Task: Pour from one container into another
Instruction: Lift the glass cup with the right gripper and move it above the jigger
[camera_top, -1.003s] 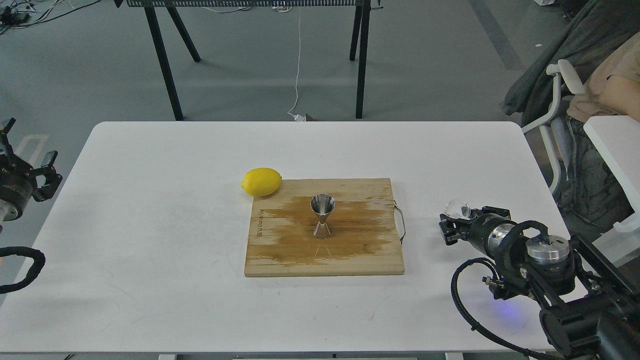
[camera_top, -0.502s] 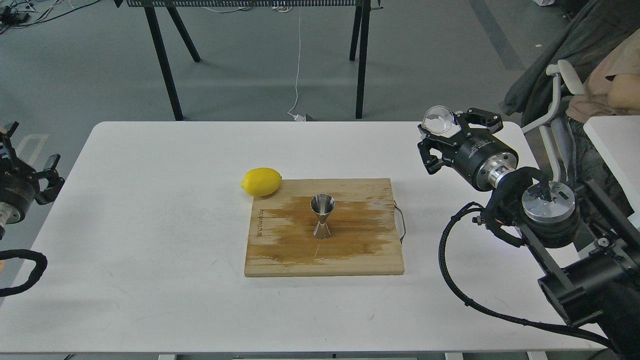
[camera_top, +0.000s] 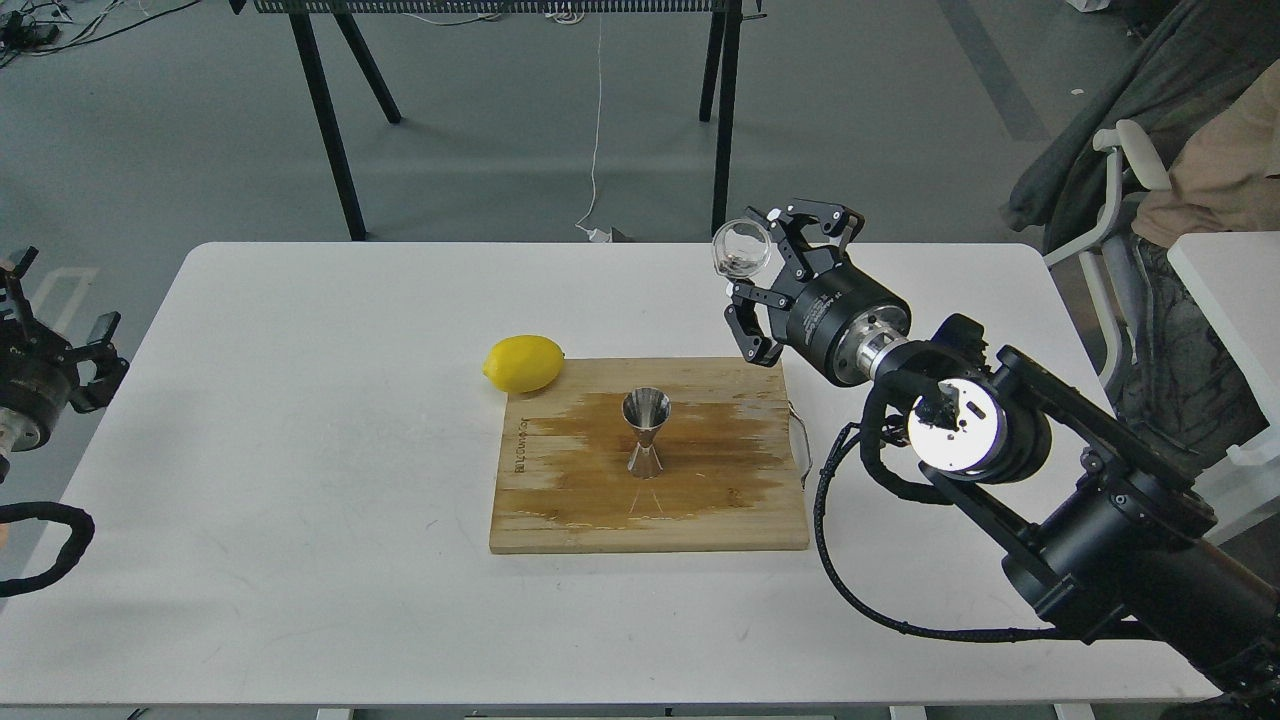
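A small clear glass cup is held in the air by my right gripper, which is shut on it above the board's far right corner. The steel jigger stands upright in the middle of the wooden cutting board, down and to the left of the cup. The board's middle looks dark and wet. My left gripper hangs at the far left edge, beyond the table, with its fingers apart and nothing between them.
A yellow lemon lies on the white table against the board's far left corner. A metal handle sticks out of the board's right side. Black table legs stand behind; a chair with clothes is at the right.
My right arm has lifted the glass cup from low over the table's right side and carried it up and left towards the board. The left arm has barely moved.
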